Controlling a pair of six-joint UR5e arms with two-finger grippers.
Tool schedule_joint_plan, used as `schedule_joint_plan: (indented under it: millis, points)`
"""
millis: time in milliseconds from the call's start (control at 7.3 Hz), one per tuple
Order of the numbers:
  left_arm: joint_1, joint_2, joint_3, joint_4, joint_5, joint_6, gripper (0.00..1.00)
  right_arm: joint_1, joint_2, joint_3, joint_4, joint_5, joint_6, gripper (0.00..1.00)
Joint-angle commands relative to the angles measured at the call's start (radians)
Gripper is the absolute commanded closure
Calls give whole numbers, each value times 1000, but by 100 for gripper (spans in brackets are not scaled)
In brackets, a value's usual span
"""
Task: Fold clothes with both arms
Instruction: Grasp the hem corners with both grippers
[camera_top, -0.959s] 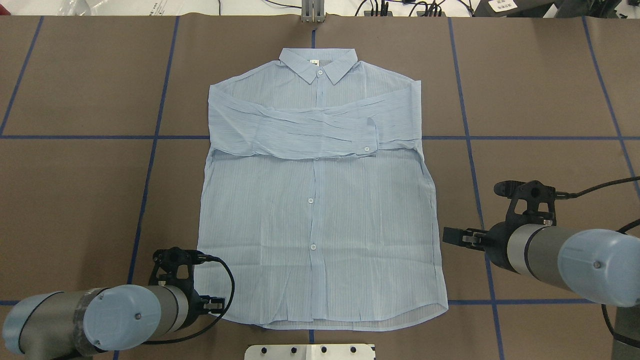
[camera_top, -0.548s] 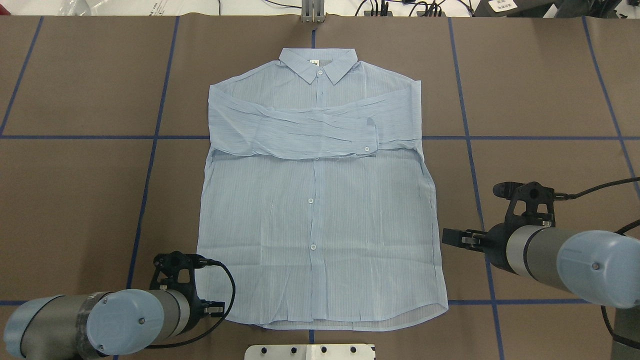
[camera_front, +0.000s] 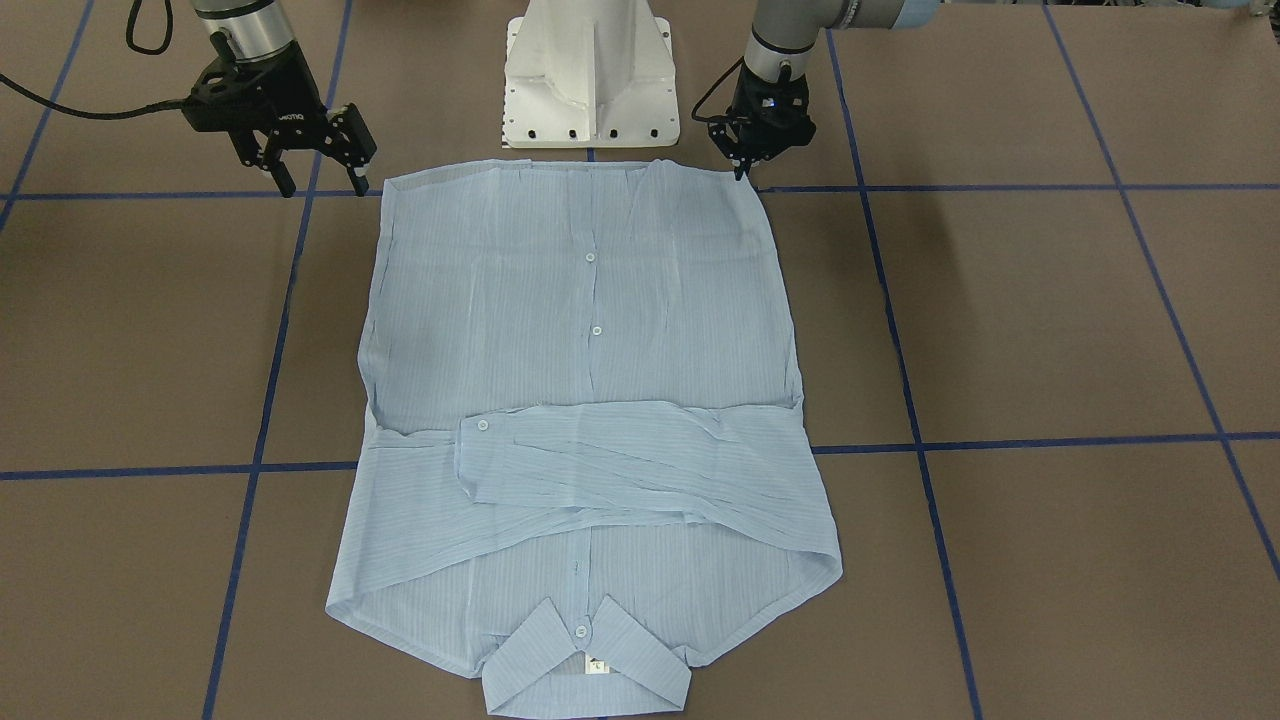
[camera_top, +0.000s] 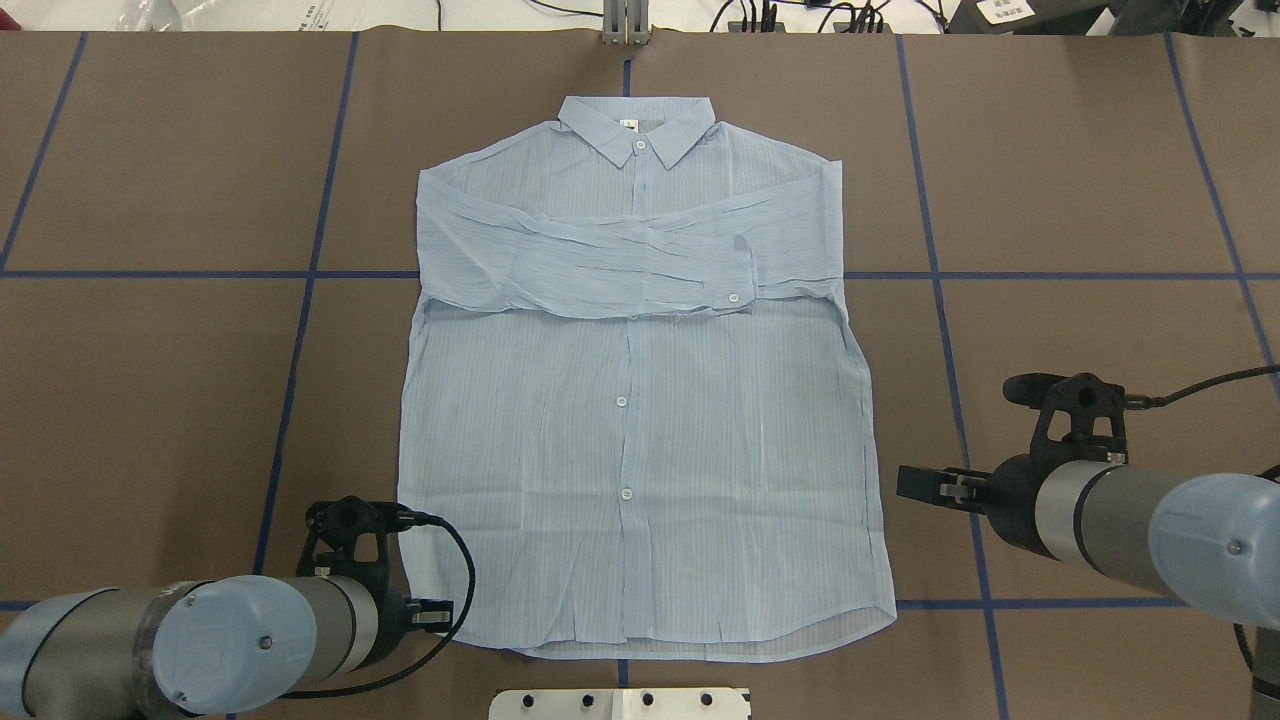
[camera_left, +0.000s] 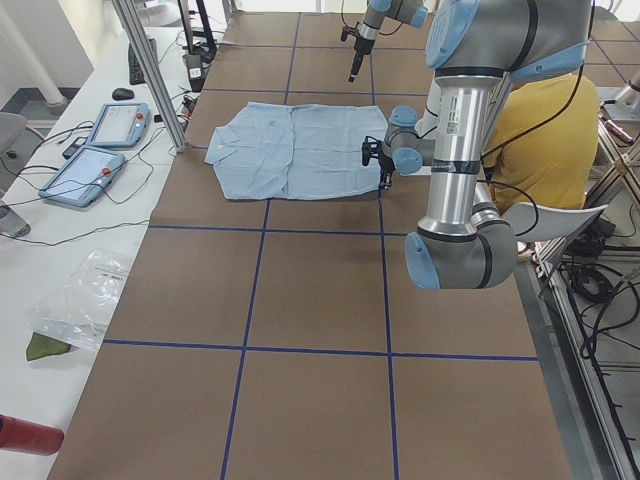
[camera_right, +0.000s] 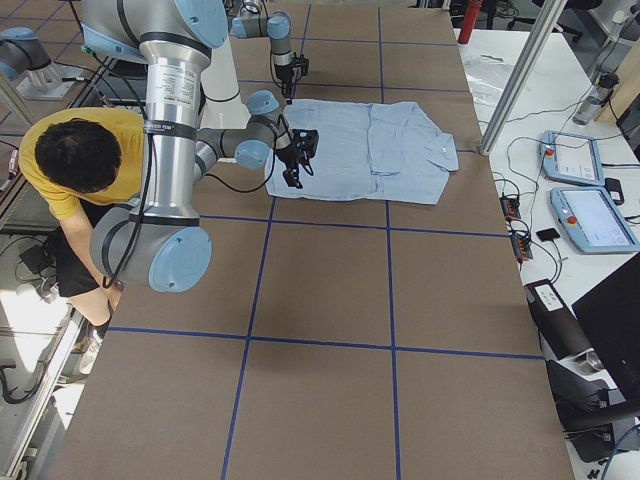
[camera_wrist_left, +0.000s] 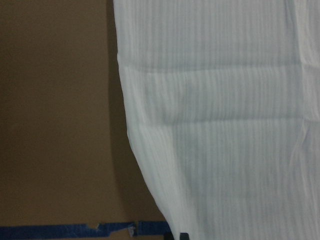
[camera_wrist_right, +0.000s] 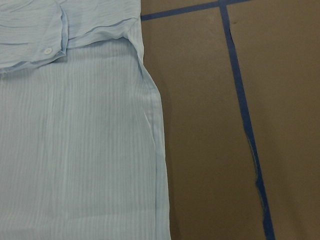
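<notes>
One shirt (camera_top: 640, 450) flat on table (camera_top: 150, 400), sleeves (camera_top: 600, 265) folded across chest.

Surface (camera_top: 150, 400): lying brown and flat, carrying a grid of blue tape lines (camera_top: 150, 273).
Shirt (camera_top: 640, 470): lying spread front-up, sleeves crossing the chest.
Pedestal base (camera_front: 590, 70): standing near the hem.

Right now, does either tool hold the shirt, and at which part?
The right tool is open, clear of the shirt. The left tool holds the shirt at a hem corner.
</notes>
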Motion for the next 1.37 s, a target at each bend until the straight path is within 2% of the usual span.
schedule_joint_plan:
  millis: [0, 137, 274, 411, 685, 959, 1232]
  points:
    - [1, -5, -3, -3, 13, 0, 100, -32, -102, -4, 104, -9, 6, 1]
    - [3, -9, -9, -3, 15, 0, 100, -94, -106, -10, 102, -82, 73, 7]
    - [1, -11, -9, -3, 27, 0, 100, -186, -100, -25, 102, -198, 153, 19]
    - [0, -11, -10, -5, 55, 0, 100, -254, -95, -35, 98, -263, 198, 29]
    - [3, -11, -23, -6, 59, 0, 100, -294, -31, -106, 92, -322, 245, 41]
    - [4, -11, -38, -6, 59, 0, 100, -313, 34, -156, 46, -364, 249, 43]
    - [4, -11, -38, -6, 59, 2, 100, -334, 61, -156, -5, -381, 249, 43]
